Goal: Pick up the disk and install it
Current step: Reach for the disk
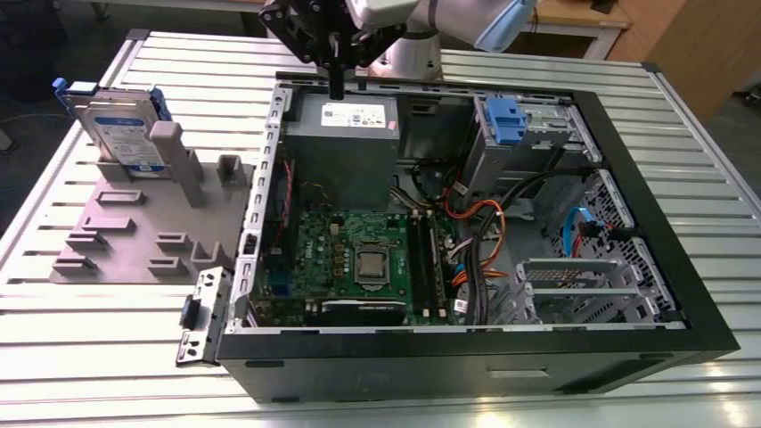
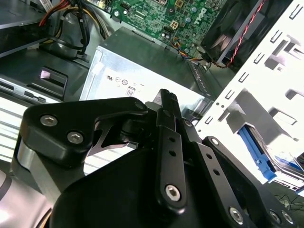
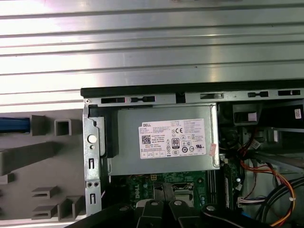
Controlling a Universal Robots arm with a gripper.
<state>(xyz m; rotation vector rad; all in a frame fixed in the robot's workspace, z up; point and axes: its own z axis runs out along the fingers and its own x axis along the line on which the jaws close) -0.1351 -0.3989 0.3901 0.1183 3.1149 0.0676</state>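
Tool: black, two-fingered, narrowed right down with fingers together, nothing held; hanging over the far rim of the open computer case, just above the grey power box with the white sticker

Disk: silver-grey, white-and-blue label, blue frame round it; standing upright on edge in a slot of the grey stand, on the counter outside the case, toward the exterior view's left; well apart from the tool, untouched

Stand: flat grey base with several low blocks and one taller post just beside the disk

Case contents: green circuit board, orange and black cables, metal bay with blue clip at the far corner; likely seat for the disk, by judgement only

Step in hand, as judged: approach for the pick-up, grasp not yet begun

Notes for doing it well: fingers opened wide before any descent; approach from straight above, fingers either side of the disk's flat faces; clear of the tall post; grip centred along the top edge to avoid tilting; straight upward pull out of the slot, no twisting
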